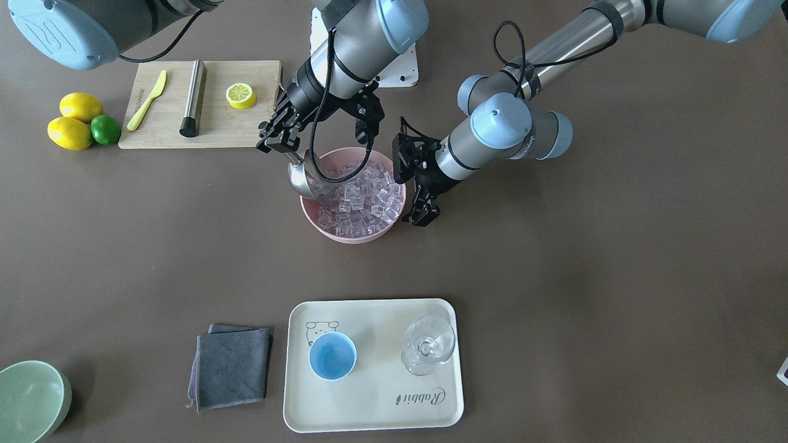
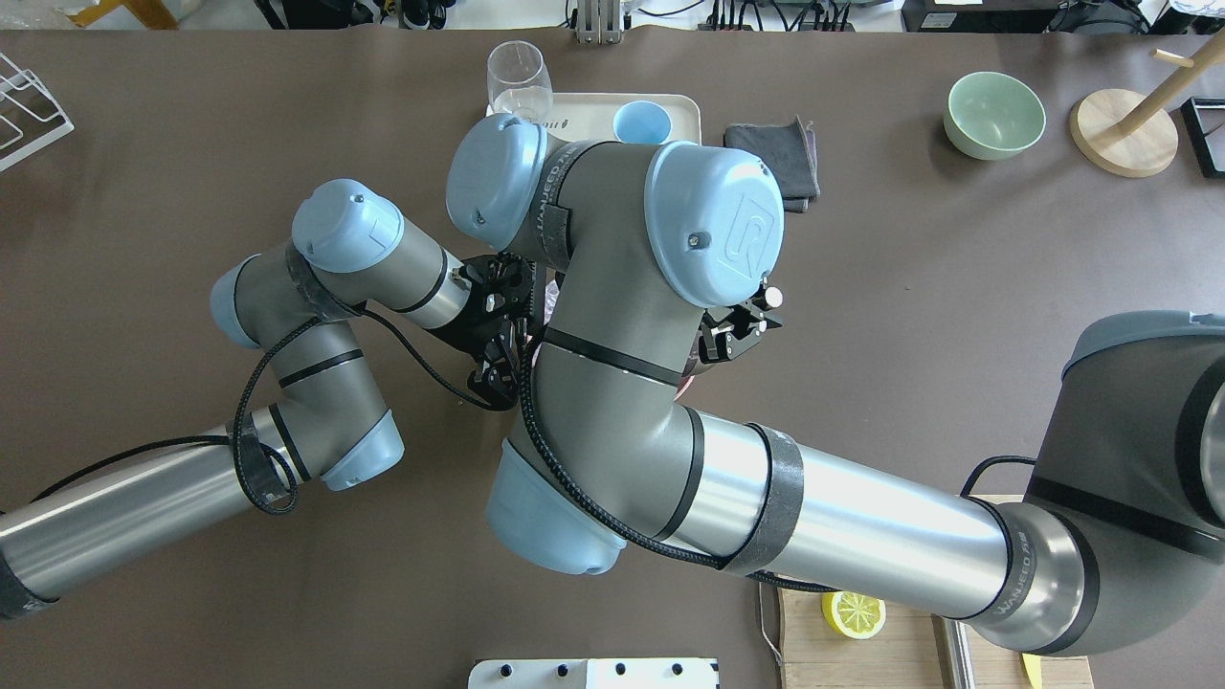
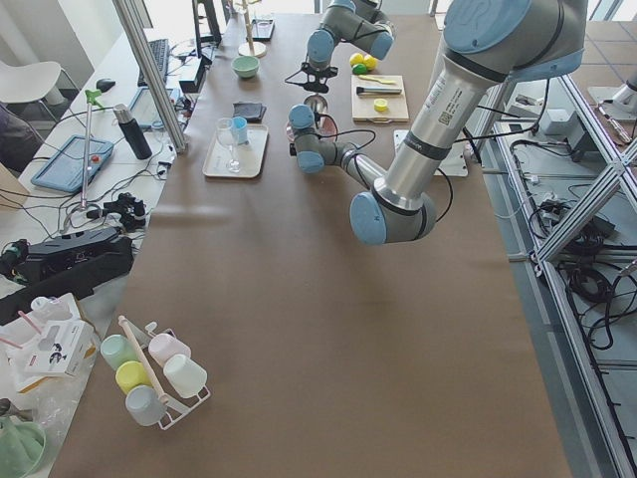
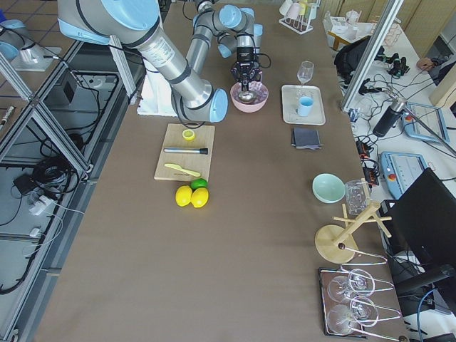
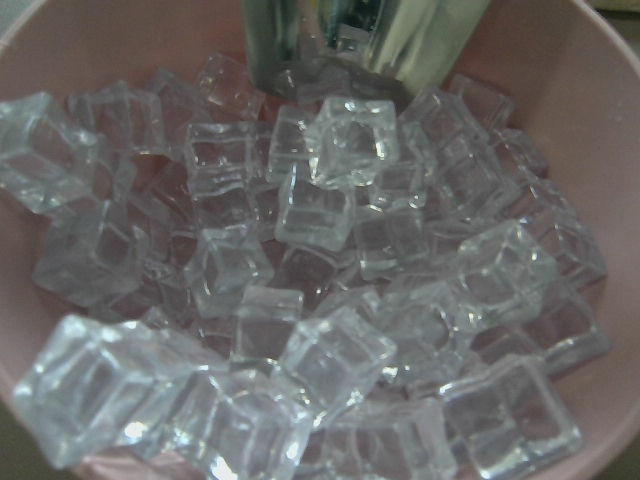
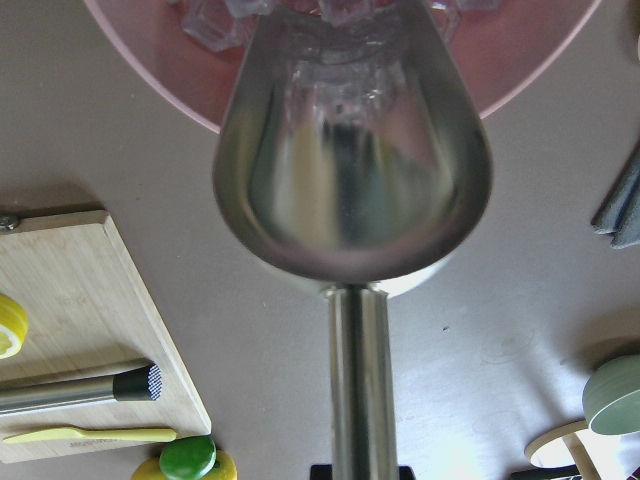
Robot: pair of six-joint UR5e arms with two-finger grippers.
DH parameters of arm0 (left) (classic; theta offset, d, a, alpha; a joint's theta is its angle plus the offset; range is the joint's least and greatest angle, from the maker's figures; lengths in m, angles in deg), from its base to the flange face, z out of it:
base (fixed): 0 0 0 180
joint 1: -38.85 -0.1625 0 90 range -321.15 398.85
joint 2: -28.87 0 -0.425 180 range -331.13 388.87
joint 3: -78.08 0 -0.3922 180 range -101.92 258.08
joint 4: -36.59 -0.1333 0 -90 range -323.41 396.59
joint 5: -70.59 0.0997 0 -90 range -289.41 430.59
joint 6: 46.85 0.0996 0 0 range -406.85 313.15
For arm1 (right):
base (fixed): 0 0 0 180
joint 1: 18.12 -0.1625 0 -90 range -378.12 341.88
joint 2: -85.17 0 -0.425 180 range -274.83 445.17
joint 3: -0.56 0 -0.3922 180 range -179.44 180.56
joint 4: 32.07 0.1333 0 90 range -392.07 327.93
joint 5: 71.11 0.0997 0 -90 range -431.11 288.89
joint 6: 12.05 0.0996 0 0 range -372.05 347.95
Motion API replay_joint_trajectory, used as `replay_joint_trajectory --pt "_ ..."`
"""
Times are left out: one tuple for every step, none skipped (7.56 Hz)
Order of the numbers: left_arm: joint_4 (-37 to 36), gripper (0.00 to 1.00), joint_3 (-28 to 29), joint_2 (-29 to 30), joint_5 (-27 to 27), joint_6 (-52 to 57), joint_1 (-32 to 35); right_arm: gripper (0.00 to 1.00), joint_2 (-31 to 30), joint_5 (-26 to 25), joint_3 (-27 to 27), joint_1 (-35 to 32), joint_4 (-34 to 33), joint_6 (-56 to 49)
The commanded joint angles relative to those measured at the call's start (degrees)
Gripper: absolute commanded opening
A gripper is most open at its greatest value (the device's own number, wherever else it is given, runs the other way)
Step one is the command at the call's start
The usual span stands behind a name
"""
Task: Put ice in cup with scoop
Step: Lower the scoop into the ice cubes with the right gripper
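My right gripper (image 1: pixel 282 138) is shut on the handle of the silver scoop (image 1: pixel 301 178). The scoop's trough tilts down over the rim of the pink bowl (image 1: pixel 351 237), its tip among the ice (image 1: pixel 363 197). In the right wrist view the trough (image 6: pixel 350 170) looks empty. The left wrist view shows the ice cubes (image 5: pixel 320 260) close up, with the scoop (image 5: pixel 350 40) at the top. My left gripper (image 1: pixel 425 216) stands just outside the bowl's rim; its jaws look apart and hold nothing. The light-blue cup (image 1: pixel 332 355) stands empty on a cream tray (image 1: pixel 369 406).
A clear stemmed glass (image 1: pixel 428 344) stands on the tray beside the cup. A grey cloth (image 1: pixel 233 368) lies next to the tray, a pale-green bowl (image 1: pixel 31 400) farther off. A cutting board (image 1: pixel 215 129) holds a steel cylinder (image 1: pixel 192 98), lemon half (image 1: pixel 240 95) and yellow knife (image 1: pixel 148 99).
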Motion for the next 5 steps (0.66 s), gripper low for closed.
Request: replay_joint_trajectory --pt "0.3 0.99 0.0 0.0 0.0 0.0 -0.1 0.0 -2.9 0.6 -2.2 0.0 5.1 0.7" --pt "0.3 0.99 0.0 -0.1 0.0 0.0 -0.1 0.0 -5.5 0.9 -4.9 0.0 7.9 0.7" --pt "0.3 0.99 0.0 -0.1 0.0 0.0 0.0 0.0 -7.6 1.1 -7.6 0.0 9.8 0.8" --pt "0.3 0.99 0.0 -0.1 0.0 0.0 -0.1 0.0 -10.1 1.2 -10.1 0.0 11.8 1.2" --pt "0.3 0.99 0.0 -0.1 0.0 0.0 -0.1 0.0 -12.1 1.6 -11.0 0.0 15.1 1.9"
